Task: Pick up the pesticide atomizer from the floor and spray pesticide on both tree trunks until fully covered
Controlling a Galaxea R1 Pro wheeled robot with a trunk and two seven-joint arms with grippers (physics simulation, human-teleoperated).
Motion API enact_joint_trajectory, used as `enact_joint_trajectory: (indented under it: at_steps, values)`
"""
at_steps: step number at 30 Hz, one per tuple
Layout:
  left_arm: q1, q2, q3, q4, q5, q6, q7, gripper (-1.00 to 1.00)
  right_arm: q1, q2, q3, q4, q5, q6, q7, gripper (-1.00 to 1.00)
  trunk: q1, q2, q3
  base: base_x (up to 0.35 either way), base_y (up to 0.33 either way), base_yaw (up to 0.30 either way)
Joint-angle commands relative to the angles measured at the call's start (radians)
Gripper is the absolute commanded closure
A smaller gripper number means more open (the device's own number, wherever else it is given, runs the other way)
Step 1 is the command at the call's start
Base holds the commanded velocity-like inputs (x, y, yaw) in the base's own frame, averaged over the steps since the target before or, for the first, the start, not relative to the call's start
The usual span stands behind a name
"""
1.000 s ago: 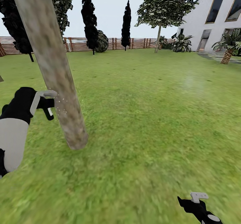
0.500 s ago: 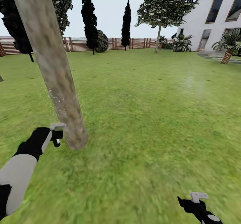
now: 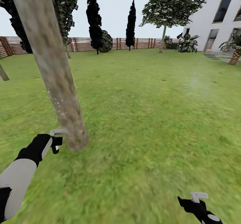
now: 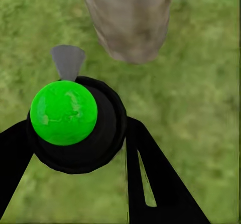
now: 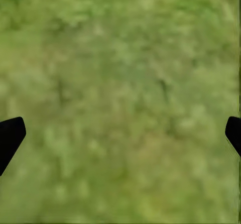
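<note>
We see a mottled grey-brown tree trunk [image 3: 50,60], its lower part dotted with tiny white specks. The grass [image 3: 150,110] is green, patchy with yellower blotches. The far fence [image 3: 140,43] is brown, in horizontal slats. The far trees [image 3: 94,19] carry blackish-green foliage; one [image 3: 172,3] to the right is paler, flecked with white. The house wall [image 3: 204,21] is white. The pesticide atomizer [image 4: 75,126] is black with a bright green spot and a light grey trigger head. The left arm [image 3: 20,177] is black and light grey.
</note>
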Motion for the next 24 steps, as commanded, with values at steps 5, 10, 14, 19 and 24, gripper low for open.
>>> enact_joint_trajectory:
  at_steps: [5,10,14,19,24]
  values:
    - [0.000,-0.002,0.003,-0.001,-0.003,0.007,-0.001,1.00,-0.001,0.000,-0.009,0.001,0.009,-0.004,0.006,-1.00,0.000,0.000,-0.001,0.099,-0.261,0.006]
    - [0.001,-0.003,0.003,0.000,-0.003,0.007,-0.001,1.00,-0.001,0.001,-0.009,0.001,0.008,-0.004,0.006,-1.00,0.000,0.000,0.000,0.040,-0.267,0.164]
    - [0.001,-0.003,0.003,0.013,-0.003,0.007,0.012,1.00,-0.001,0.001,-0.009,0.001,0.008,-0.004,0.006,-1.00,0.000,0.000,0.003,0.008,-0.270,0.255]
    - [0.001,-0.005,0.003,0.049,-0.001,0.007,0.046,1.00,-0.001,0.001,-0.009,0.001,0.009,-0.004,0.006,-1.00,0.000,0.000,0.006,0.170,-0.233,0.251]
    - [0.001,-0.003,0.003,0.080,-0.004,0.006,0.047,1.00,-0.001,0.000,-0.009,0.001,0.008,-0.004,0.007,-1.00,0.000,0.000,0.006,0.277,-0.165,0.029]
